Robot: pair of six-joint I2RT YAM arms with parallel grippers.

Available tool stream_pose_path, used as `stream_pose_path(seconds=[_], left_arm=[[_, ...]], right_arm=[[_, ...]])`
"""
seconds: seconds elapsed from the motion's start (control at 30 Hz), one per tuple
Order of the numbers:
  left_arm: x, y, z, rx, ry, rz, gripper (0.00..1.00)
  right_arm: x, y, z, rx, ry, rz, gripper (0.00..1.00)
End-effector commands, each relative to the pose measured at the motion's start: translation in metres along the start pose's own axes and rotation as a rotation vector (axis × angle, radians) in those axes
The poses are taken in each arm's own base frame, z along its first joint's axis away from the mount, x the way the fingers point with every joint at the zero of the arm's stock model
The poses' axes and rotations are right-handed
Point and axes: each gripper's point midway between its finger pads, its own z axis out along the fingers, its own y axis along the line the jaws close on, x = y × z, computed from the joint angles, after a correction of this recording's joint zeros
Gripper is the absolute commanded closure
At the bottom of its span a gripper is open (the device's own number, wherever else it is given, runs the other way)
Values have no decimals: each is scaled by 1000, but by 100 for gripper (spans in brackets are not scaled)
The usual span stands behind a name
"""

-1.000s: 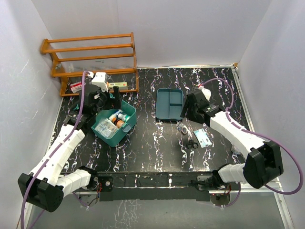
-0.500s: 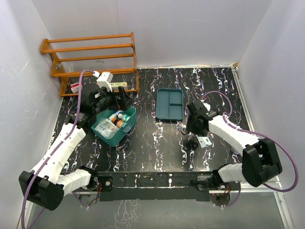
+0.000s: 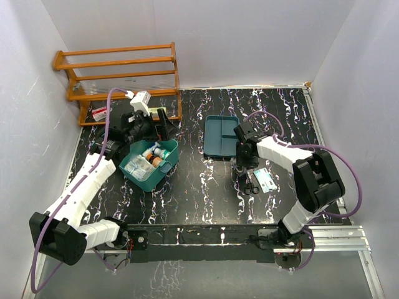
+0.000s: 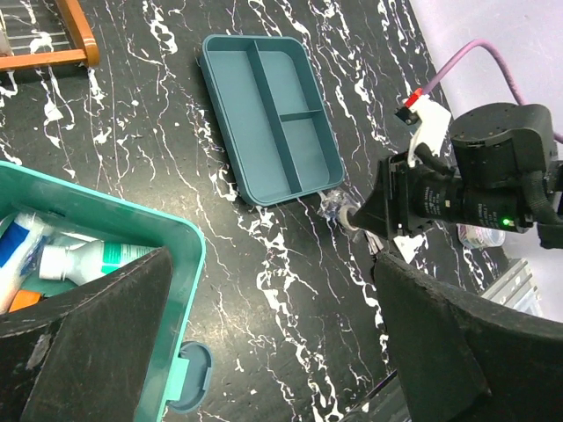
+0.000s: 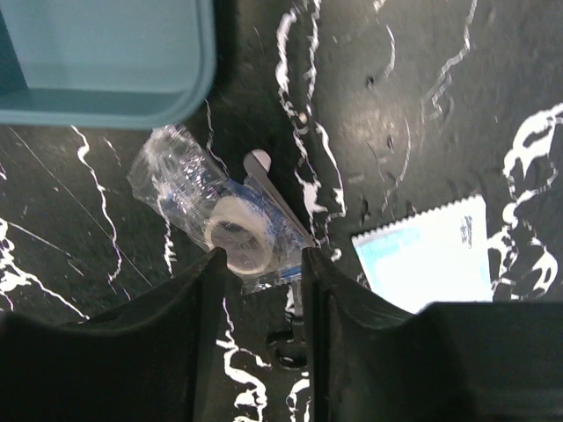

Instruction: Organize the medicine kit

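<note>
The medicine kit point(image 3: 163, 177) is a teal-green case standing open at centre left, with bottles and a tube inside; its rim point(image 4: 189, 242) and front latch show in the left wrist view. My left gripper point(image 3: 159, 124) hovers just behind the kit, open and empty point(image 4: 273, 352). My right gripper point(image 3: 242, 163) is down at the table below the tray's near corner. Its jaws stand narrowed on either side of a clear bag holding a tape roll point(image 5: 237, 233), their tips at the wrapper point(image 5: 259, 264). The bag lies on the table.
A dark teal divided tray point(image 3: 222, 135) lies at centre point(image 4: 271, 119) point(image 5: 106, 61). Scissors point(image 3: 250, 185) and a white-and-blue sachet point(image 3: 267, 179) point(image 5: 427, 259) lie by the right gripper. A wooden slatted rack point(image 3: 118, 81) stands at the back left.
My right gripper has come almost straight down to the bagged tape roll, and its jaws have narrowed. The left gripper has drifted slightly back and right above the kit.
</note>
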Motion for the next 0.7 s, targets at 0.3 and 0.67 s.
stream_pose_path(seconds=[0.3,0.67], left_arm=[[8,-5,-32,-36,-54,-197,4],[14,-8,-24,7,-56,-270,6]], right_arm=[[-19,6,3,-26,-48,-86,80],[-21,10,9,-34,-44,-61,90]])
